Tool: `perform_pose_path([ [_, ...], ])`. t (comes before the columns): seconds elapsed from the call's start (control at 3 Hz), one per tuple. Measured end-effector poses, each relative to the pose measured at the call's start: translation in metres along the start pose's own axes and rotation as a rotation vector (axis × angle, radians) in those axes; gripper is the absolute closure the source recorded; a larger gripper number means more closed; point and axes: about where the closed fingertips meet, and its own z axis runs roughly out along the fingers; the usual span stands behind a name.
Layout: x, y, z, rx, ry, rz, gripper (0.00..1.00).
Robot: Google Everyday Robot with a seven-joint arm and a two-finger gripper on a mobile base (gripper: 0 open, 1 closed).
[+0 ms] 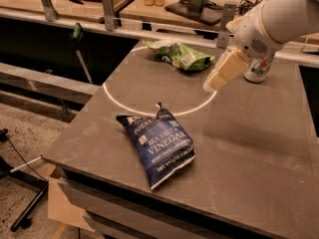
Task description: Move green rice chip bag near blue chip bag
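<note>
Approach phase: grasp not yet made. Gripper (213,81) hung in the air over the grey table (259,148), just right of the green rice chip bag (182,56) and apart from it, with a green-and-white drink can (257,68) close behind on its other side. Whether the gripper was spread or closed could not be told from this angle; it appeared to carry nothing and to touch nothing. Green rice chip bag lay crumpled at the far edge of the table, on the far arc of a white circle (114,98) marked on the top. Blue chip bag (159,143) lay flat near the front edge, well apart from the green one.

Judgement: next move calls for shifting left over the green bag and descending onto its wrinkled body without nudging the can, then carrying it forward to set down beside the blue bag.
</note>
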Motion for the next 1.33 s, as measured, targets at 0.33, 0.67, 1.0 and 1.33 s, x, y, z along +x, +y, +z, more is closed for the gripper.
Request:
perform_pose_path([
  [0.33, 0.01, -0.013, 0.018, 0.017, -0.044, 0.072, 0.0],
  [0.67, 0.022, -0.039, 0.054, 0.011, -0.083, 0.137, 0.0],
  [1.0, 0.026, -0.06, 0.097, -0.02, -0.111, 0.169, 0.0],
  [1.33, 0.019, -0.075, 0.133, -0.027, -0.116, 0.195, 0.0],
])
